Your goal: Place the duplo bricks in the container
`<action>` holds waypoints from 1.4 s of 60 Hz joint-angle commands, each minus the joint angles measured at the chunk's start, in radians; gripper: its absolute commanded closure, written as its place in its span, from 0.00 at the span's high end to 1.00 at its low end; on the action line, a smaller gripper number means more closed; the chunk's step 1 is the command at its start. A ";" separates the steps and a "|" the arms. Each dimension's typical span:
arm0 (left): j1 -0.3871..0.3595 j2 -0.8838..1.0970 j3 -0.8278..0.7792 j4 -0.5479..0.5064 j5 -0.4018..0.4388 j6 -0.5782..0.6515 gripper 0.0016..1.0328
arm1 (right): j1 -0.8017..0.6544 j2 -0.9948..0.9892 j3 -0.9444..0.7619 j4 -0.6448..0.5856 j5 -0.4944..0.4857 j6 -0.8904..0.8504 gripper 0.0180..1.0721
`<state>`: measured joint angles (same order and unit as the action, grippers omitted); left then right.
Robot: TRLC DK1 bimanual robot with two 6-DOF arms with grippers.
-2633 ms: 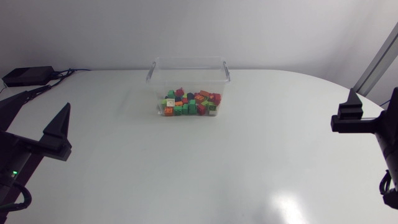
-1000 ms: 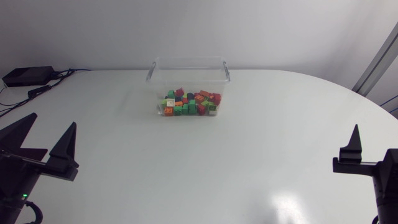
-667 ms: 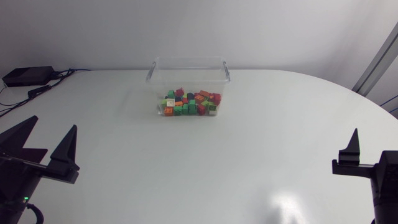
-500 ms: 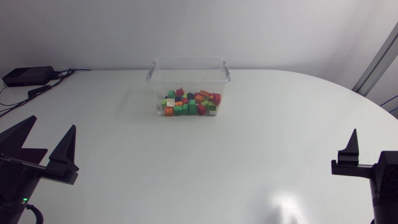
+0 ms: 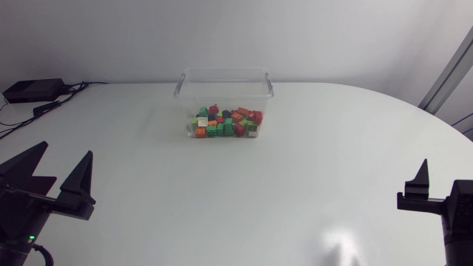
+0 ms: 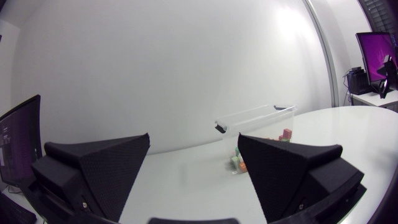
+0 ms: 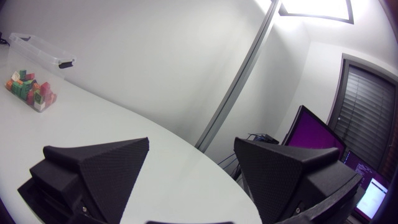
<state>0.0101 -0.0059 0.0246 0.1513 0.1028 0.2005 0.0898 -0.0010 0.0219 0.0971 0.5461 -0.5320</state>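
A clear plastic container stands at the back middle of the table, with several red, green and orange duplo bricks lying inside it. I see no brick on the table outside it. My left gripper is at the near left edge, open and holding nothing. It points toward the container, whose bricks show past its right finger. My right gripper is at the near right edge, open with nothing in it. One of its fingers shows in the head view. The container lies far off to its left.
A black box with cables lies at the table's back left corner. The white table has a rounded far right edge.
Both arms have lowered a little at the near side edges since the earliest frame. Over the last second they have barely shifted. The bricks have not moved.
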 commanded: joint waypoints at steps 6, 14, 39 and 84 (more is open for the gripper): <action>0.001 -0.009 -0.028 -0.016 -0.025 -0.088 0.95 | 0.014 -0.005 -0.028 -0.023 -0.006 0.092 0.95; 0.004 -0.009 -0.028 -0.041 -0.066 -0.165 0.95 | 0.080 -0.004 -0.027 -0.030 -0.009 0.093 0.95; 0.002 -0.009 -0.028 -0.090 -0.068 -0.167 0.95 | 0.149 -0.001 -0.028 -0.034 -0.009 0.171 0.95; 0.001 -0.008 -0.027 -0.113 -0.076 -0.158 0.95 | -0.042 -0.004 -0.027 -0.038 -0.105 0.506 0.95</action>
<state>0.0109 -0.0059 0.0193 0.0483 0.0414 0.0593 0.0608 -0.0010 0.0177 0.0700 0.4664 -0.0761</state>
